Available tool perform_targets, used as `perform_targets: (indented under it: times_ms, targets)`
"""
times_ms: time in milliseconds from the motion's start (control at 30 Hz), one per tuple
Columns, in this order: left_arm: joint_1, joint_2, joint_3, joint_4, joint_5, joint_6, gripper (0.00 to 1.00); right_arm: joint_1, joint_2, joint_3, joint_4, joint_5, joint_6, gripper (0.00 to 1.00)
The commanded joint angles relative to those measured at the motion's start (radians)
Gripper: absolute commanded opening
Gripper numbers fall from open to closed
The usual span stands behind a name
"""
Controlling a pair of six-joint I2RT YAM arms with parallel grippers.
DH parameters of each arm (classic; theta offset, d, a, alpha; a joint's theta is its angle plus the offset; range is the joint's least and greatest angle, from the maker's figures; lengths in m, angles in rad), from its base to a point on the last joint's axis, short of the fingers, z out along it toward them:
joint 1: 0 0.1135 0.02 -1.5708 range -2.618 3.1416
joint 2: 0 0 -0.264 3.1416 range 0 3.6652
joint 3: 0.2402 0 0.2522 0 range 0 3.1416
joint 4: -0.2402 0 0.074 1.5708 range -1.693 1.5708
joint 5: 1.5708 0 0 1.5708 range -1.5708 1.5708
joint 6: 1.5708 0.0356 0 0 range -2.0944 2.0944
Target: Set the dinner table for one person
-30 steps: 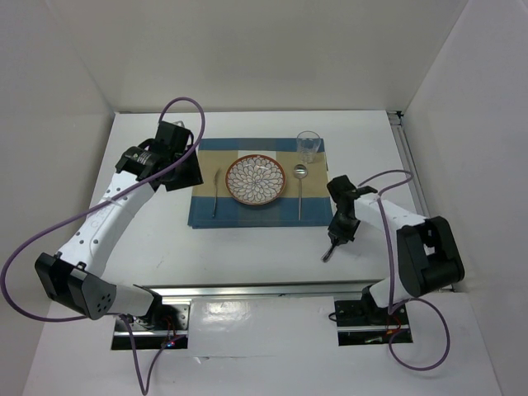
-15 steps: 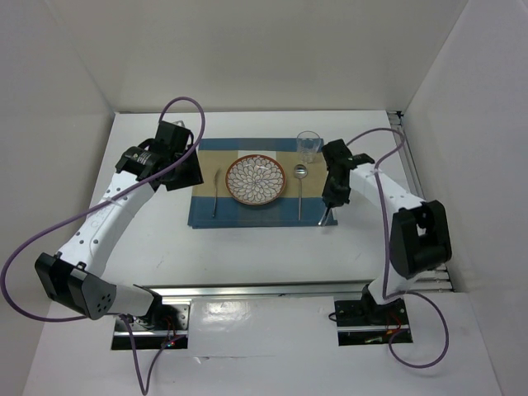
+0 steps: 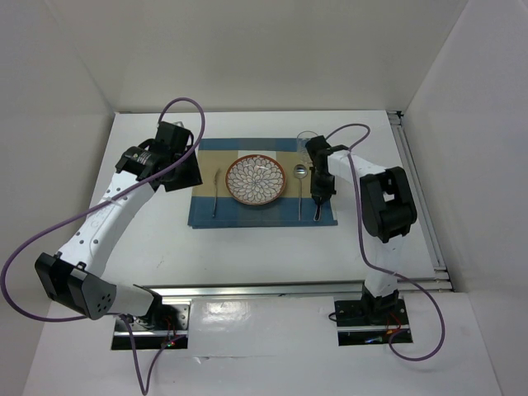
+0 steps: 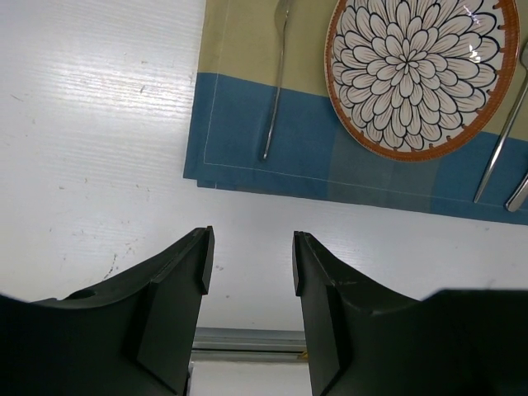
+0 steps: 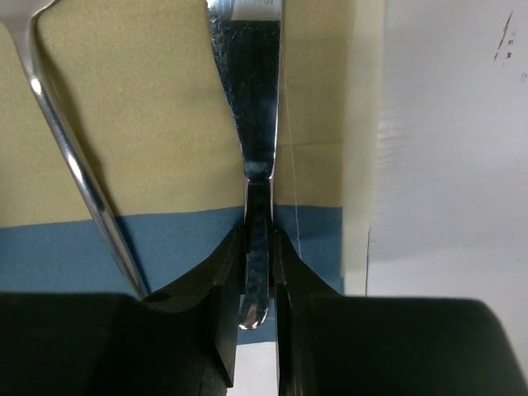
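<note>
Carried across within the last second, from over bare near-right tabletop to the mat's right edge, by the right gripper: slim polished steel table knife, pinched by its handle between dark fingers, blade over tan and blue cloth beside the spoon. Nearly finished, by the look of it; left only to lay the knife flat and let go.

Laid out so far:
- Large flat matte white dinner table, spread beneath everything, reaching to the arms' bases.
- Woven blue-and-tan striped cloth placemat, soft, hemmed.
- Round glazed ceramic plate, petal-patterned, rust-rimmed, central on the mat.
- Clear glass tumbler, far right corner, partly hidden.
- Long thin steel spoon, right of plate.
- Thin steel fork, left of plate.

Left gripper spread apart, grasping nothing, beside the mat's left edge.
</note>
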Motion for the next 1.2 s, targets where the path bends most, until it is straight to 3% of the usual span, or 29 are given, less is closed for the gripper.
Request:
perform_targets:
  times_ms: [0, 500, 600, 767, 900, 933, 967, 1033, 1167]
  targets:
    - [0.007, -0.007, 0.026, -0.006, -0.024, 0.002, 0.59, 0.015, -0.003, 0.041, 0.057, 0.008, -0.040, 0.00]
    - [0.007, -0.007, 0.054, -0.006, -0.013, 0.002, 0.59, 0.055, 0.035, 0.071, 0.057, -0.012, -0.030, 0.00]
    - [0.007, -0.007, 0.054, -0.015, -0.013, 0.002, 0.59, 0.055, 0.044, 0.080, 0.045, 0.009, -0.030, 0.15]
    - [0.007, -0.007, 0.054, -0.015, -0.013, 0.011, 0.59, 0.064, -0.008, 0.116, 0.004, 0.043, -0.011, 0.18]
    - [0.007, -0.016, 0.054, -0.015, -0.013, 0.011, 0.59, 0.064, -0.096, 0.141, -0.039, 0.078, 0.007, 0.48]
    - [0.007, -0.025, 0.044, -0.015, -0.013, 0.011, 0.59, 0.064, -0.144, 0.141, -0.053, 0.078, 0.021, 0.66]
    - [0.007, -0.026, 0.044, -0.015, -0.013, 0.011, 0.59, 0.055, -0.170, 0.141, -0.053, 0.078, 0.032, 0.72]
    - [0.007, -0.026, 0.044, -0.015, -0.013, 0.011, 0.59, 0.044, -0.253, 0.117, -0.075, 0.078, 0.048, 0.77]
    - [0.007, -0.026, 0.054, -0.015, -0.013, 0.011, 0.59, 0.011, -0.426, 0.022, -0.075, 0.090, 0.137, 0.96]
